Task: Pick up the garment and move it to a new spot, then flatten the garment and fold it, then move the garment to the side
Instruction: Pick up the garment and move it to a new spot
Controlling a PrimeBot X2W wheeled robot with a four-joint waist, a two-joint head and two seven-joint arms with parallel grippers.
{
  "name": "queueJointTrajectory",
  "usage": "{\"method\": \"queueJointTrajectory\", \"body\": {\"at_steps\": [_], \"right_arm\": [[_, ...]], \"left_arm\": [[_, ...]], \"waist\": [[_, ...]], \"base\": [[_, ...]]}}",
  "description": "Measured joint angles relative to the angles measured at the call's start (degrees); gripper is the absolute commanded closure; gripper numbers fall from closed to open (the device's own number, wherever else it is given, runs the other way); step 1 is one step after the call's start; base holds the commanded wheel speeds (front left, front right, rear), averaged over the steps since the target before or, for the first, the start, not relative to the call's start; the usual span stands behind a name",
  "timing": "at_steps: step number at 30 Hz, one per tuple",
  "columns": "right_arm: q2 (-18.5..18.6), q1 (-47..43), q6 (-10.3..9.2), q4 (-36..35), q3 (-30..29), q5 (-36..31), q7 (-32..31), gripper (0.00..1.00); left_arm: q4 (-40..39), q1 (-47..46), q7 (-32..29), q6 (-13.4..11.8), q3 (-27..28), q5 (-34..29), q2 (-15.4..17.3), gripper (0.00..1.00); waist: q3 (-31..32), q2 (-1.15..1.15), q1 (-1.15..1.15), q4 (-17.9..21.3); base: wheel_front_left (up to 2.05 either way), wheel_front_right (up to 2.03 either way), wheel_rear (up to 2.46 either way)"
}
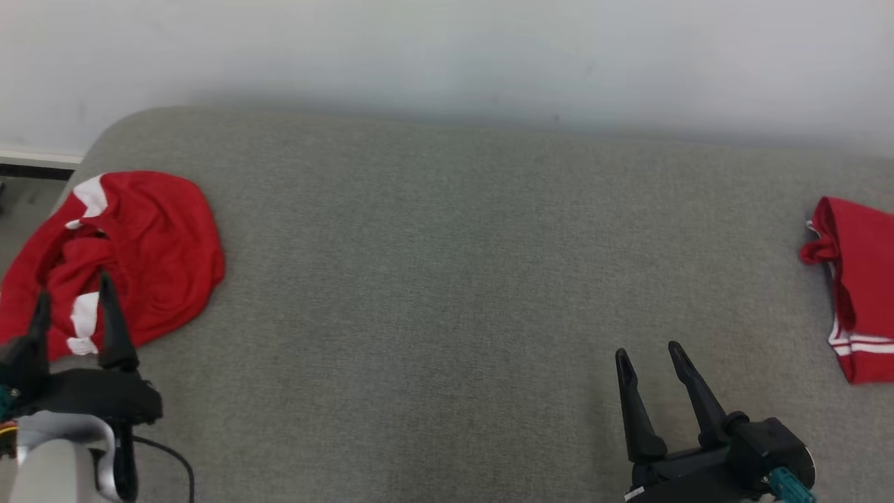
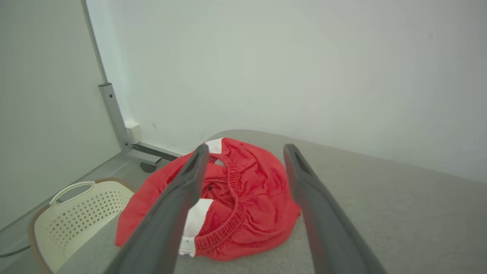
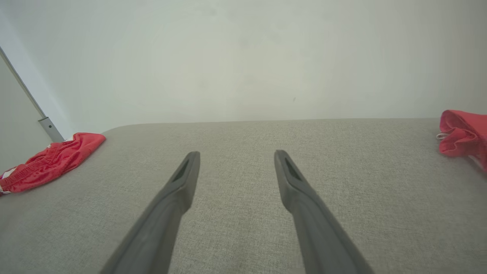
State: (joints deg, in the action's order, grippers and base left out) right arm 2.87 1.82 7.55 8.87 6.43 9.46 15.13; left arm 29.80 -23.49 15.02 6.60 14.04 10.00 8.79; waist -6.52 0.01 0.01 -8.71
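Head cam: down onto grey surface (image 1: 447,279); wrist cams low, twd wall (image 2: 266,57); all share garment (image 1: 140,251).

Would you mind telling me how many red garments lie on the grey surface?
2. The left garment lies crumpled at the far left; the right garment sits at the right edge, partly out of frame.

the garment (image 1: 154,244) lies at the left end of the padded surface (image 1: 447,279), near its back corner, and its left part seems to hang over the edge. the left gripper (image 1: 74,285) stands just before it, tips over its near part. a second garment (image 1: 862,279) lies at the far right. the right gripper (image 1: 647,348) is between them, nearer the right. the wall (image 1: 447,56) runs behind. a basket (image 2: 76,213) stands lower down, left of the surface.
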Motion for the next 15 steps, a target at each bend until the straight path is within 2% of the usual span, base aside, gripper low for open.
{"method": "queueJointTrajectory", "body": {"at_steps": [10,15], "right_arm": [[0.0,1.9,0.00,-0.5,0.1,0.2,0.0,0.00],[0.0,2.9,0.00,-0.7,0.1,0.3,0.0,0.00]], "left_arm": [[16.7,-9.6,0.0,-0.1,3.1,1.4,5.4,0.00],[25.6,-13.6,-1.6,-1.3,3.5,2.2,8.0,0.00]], "waist": [[-5.6,0.00,0.00,7.0],[-7.8,0.00,0.00,9.4]], "base": [[0.00,0.00,0.00],[0.00,0.00,0.00]]}}
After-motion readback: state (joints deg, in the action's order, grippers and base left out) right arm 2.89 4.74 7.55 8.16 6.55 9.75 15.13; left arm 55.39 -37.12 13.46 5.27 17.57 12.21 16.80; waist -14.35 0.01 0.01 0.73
